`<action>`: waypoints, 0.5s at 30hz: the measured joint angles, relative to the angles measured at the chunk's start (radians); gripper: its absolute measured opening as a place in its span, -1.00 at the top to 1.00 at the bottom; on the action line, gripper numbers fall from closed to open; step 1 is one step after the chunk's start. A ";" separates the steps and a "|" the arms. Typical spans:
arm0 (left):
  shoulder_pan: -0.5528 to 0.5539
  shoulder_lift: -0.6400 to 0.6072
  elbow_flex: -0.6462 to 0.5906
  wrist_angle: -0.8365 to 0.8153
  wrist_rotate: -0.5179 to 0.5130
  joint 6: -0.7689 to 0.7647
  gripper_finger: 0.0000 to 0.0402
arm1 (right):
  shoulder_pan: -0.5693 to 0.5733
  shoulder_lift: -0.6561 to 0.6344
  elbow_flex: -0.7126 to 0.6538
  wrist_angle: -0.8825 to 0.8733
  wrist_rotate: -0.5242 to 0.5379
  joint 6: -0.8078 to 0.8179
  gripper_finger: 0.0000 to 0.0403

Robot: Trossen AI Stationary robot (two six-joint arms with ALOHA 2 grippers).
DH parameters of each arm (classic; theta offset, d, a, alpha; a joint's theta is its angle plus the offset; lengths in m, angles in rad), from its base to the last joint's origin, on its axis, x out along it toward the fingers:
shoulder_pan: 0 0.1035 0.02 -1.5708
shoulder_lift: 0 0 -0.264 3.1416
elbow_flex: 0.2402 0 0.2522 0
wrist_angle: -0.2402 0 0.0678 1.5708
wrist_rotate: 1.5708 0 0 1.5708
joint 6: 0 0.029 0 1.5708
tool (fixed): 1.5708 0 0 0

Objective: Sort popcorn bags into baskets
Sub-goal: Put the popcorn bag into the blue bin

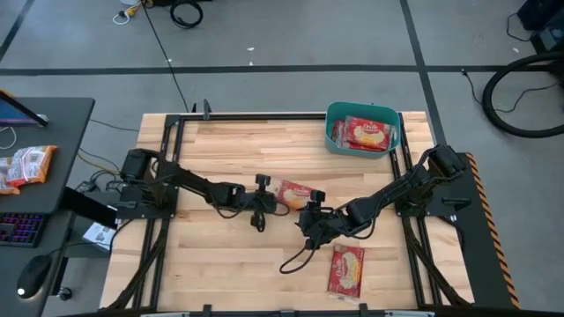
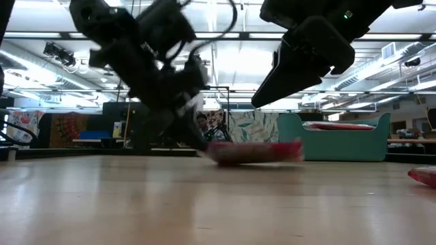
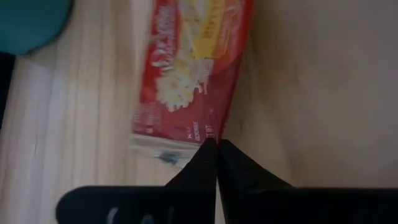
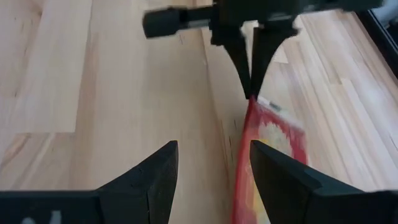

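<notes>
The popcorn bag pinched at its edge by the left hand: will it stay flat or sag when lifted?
The popcorn bag looks thin and flat, so it probably droops. The left hand grips only its end seam, so it may swing. Glossy wrap could slip.

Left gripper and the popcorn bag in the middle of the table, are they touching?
Touching. The left wrist view shows the left gripper pinched shut on the popcorn bag's edge; the right wrist view shows the same pinch.

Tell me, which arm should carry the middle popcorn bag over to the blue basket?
The right arm, probably, once the left hands it the bag. The left claw is already shut on the edge of that popcorn bag, lifting it off the table. The right claw is open beside it, holding nothing. The basket sits at the far right corner.
</notes>
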 joint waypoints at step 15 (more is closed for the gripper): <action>0.000 -0.076 0.080 -0.017 0.136 -0.115 0.99 | 0.003 -0.001 0.000 -0.032 0.048 -0.055 -0.01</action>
